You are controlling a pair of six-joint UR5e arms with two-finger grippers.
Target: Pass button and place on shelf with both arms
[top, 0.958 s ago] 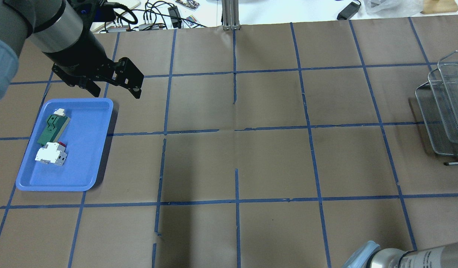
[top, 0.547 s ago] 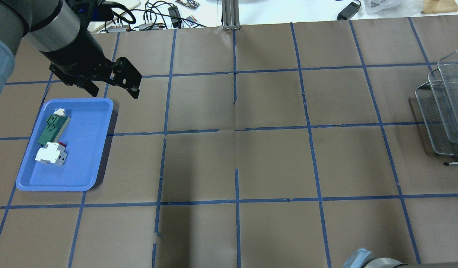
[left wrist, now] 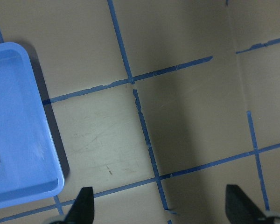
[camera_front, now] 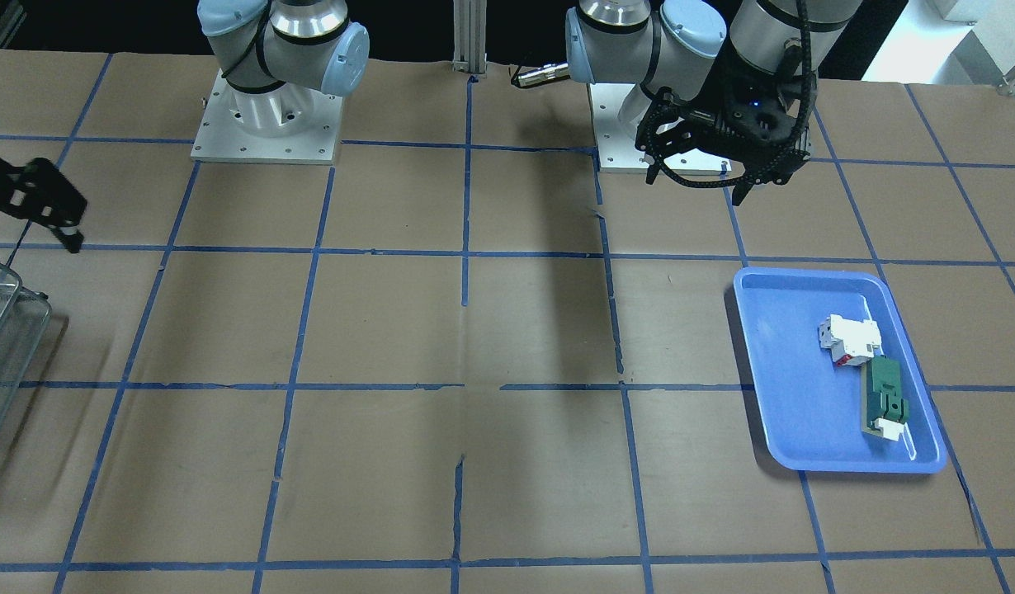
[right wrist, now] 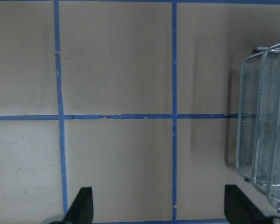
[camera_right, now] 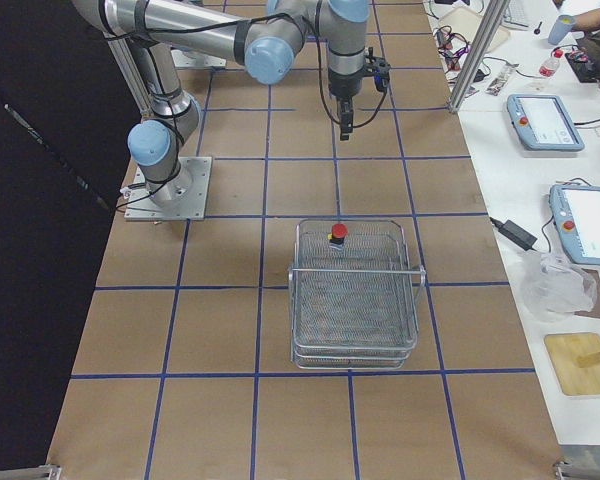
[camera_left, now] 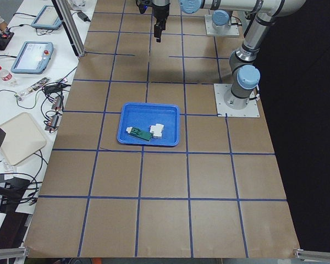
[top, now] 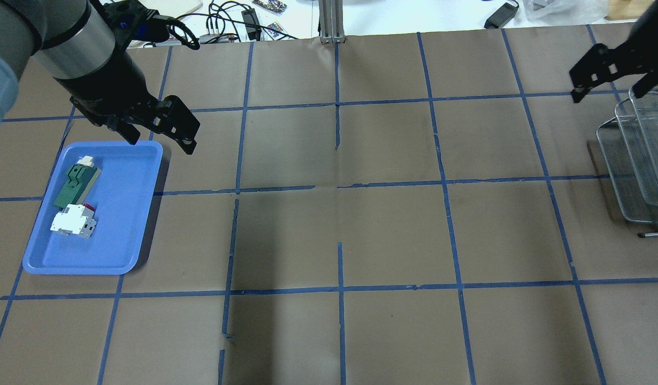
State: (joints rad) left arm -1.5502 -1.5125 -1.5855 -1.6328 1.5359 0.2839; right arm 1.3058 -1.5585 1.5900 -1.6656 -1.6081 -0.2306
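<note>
The button [camera_right: 337, 232], with its red cap up, rests on the top tier of the wire-mesh shelf [camera_right: 355, 300], near the tier's far edge; it shows only in the exterior right view. The shelf also shows at the right edge of the overhead view [top: 636, 176] and in the right wrist view [right wrist: 263, 130]. My right gripper [top: 607, 92] hovers open and empty just beyond the shelf, clear of it [right wrist: 159, 207]. My left gripper [top: 160, 143] hangs open and empty to the right of the blue tray [top: 120, 262], with bare table between its fingers [left wrist: 159, 207].
The blue tray holds a green-and-white rectangular part [top: 76, 184] and a white block with a red spot [top: 72, 219]. Brown paper with a blue tape grid covers the table. Cables and devices lie beyond the far edge [top: 227, 21].
My right gripper has come into the overhead view at the upper right, by the shelf, and its elbow has left the bottom right corner. My left gripper has shifted slightly toward the tray.
</note>
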